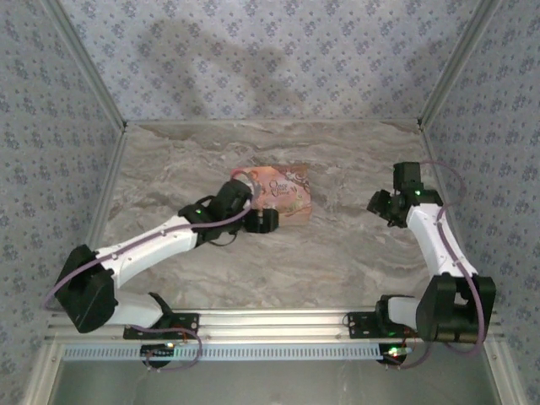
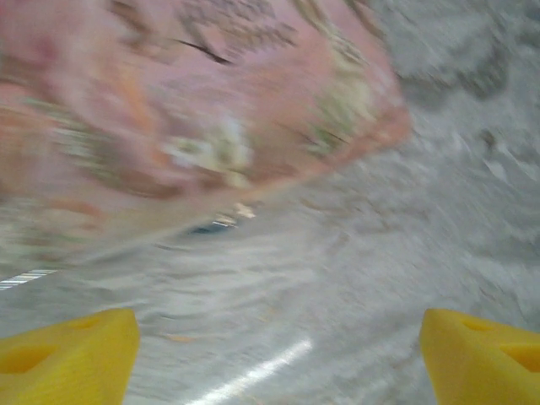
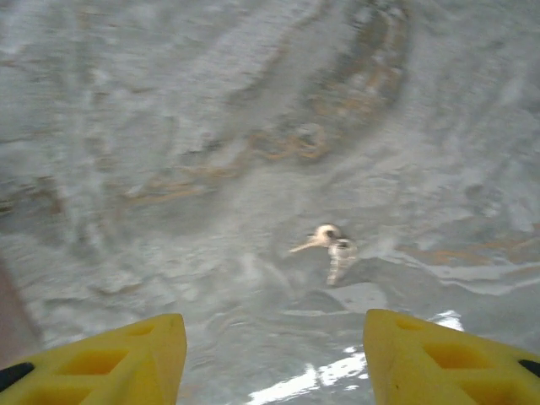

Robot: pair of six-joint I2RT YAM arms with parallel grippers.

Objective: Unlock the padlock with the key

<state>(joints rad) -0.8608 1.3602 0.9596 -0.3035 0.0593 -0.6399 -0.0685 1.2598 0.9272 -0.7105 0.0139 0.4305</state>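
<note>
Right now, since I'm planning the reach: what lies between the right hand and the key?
Bare tabletop, nothing else, as the right wrist view shows, from the right hand to the key.

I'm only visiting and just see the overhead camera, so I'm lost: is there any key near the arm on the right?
Observer: Yes, the right wrist camera shows a small pale key lying on the marble table, just ahead of the open right gripper.
Operator: And the padlock?
Observer: The padlock is probably the blurred bluish speck at the lower edge of the pink box, in the left wrist camera.
Operator: Is that arm holding anything?
Observer: No, the left gripper is open and empty.
</note>
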